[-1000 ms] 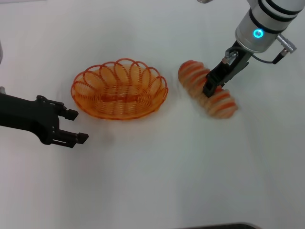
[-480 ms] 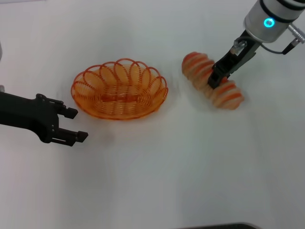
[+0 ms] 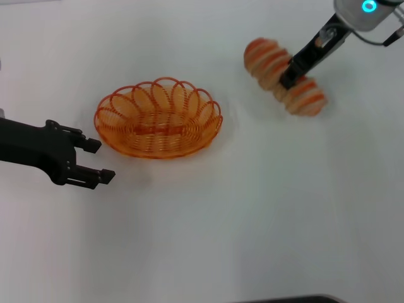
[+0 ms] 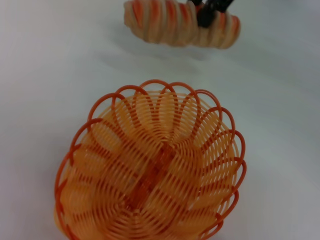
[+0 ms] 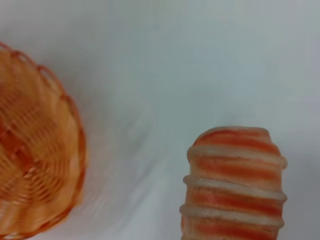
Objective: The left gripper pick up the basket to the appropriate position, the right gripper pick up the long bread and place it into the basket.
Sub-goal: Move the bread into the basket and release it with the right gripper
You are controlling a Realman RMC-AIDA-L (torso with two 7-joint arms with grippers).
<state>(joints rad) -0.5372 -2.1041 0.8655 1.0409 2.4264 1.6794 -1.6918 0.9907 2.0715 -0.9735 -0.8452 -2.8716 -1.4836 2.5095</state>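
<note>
The orange wire basket (image 3: 104, 117) stands upright on the white table, left of centre; the left wrist view looks into it (image 4: 150, 175). My left gripper (image 3: 101, 161) is open just off the basket's near-left end, not touching it. My right gripper (image 3: 289, 79) is shut across the middle of the long bread (image 3: 264, 58) at the far right. The striped loaf hangs slanted, held clear of the table, with a shadow under it (image 4: 170, 27). In the right wrist view, one end of the loaf (image 5: 232, 190) sits to the side of the basket's rim (image 5: 30, 150).
A bare white tabletop (image 3: 240, 214) surrounds everything. A dark edge (image 3: 284, 299) shows at the table's near side.
The right gripper has risen and moved away to the far right, carrying the long bread with it. The left gripper and the basket have barely moved.
</note>
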